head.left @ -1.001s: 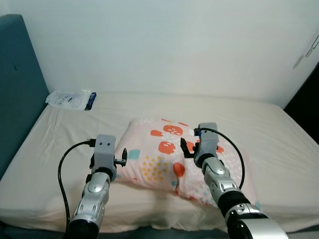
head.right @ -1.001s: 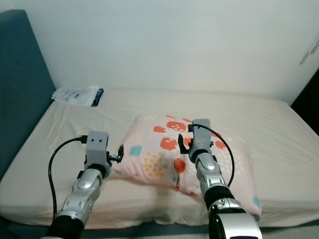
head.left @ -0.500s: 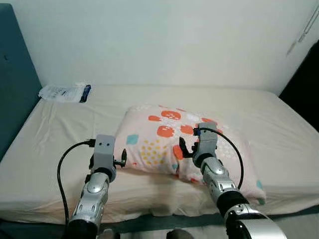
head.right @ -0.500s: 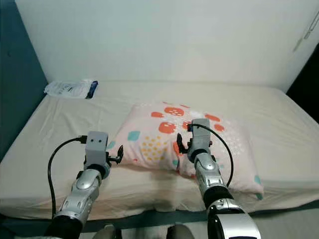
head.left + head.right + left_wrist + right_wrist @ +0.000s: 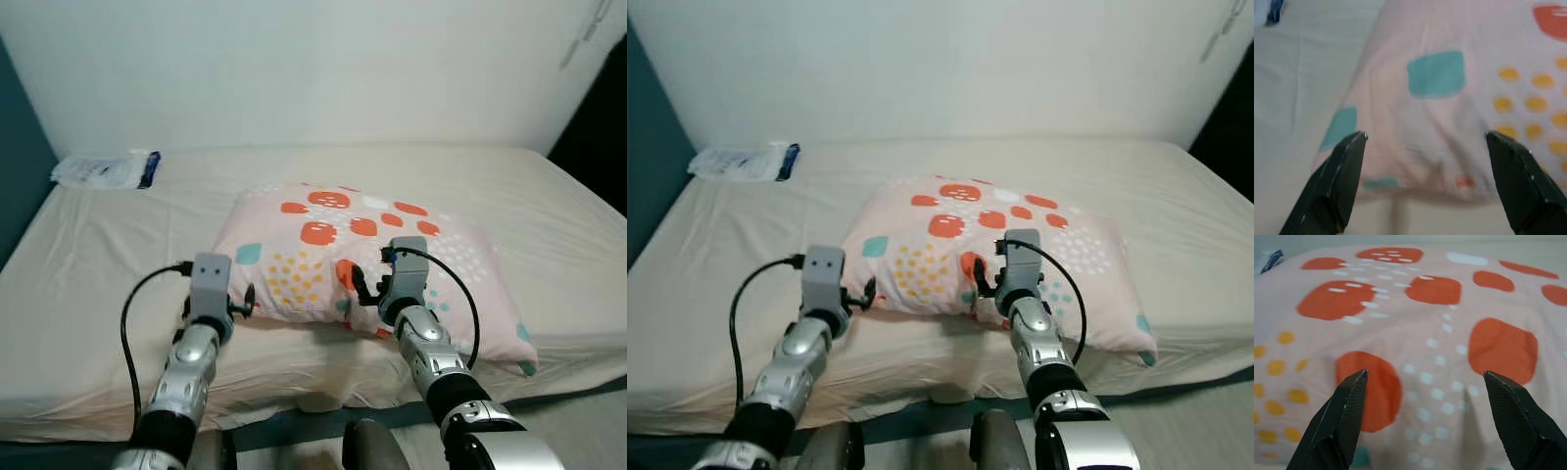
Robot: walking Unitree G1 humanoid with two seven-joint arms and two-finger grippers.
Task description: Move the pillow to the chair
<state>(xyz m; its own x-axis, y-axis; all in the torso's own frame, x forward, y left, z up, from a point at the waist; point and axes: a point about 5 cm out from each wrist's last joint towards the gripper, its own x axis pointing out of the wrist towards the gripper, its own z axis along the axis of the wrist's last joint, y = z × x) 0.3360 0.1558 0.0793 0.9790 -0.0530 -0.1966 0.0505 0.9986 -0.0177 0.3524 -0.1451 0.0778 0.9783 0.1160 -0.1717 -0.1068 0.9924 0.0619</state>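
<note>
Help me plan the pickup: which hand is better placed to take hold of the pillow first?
Probably the right hand: it sits open at the middle of the pillow's near edge, with fabric just beyond its fingertips. The left hand, also open, faces only the pillow's near left corner on the bed.

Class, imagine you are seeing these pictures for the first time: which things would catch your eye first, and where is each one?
The patterned pillow stands out, lying in the middle of the cream bed. Just before its near edge, the left pincer and right pincer both face it with fingers open. A white packet lies at the bed's far left corner.
</note>
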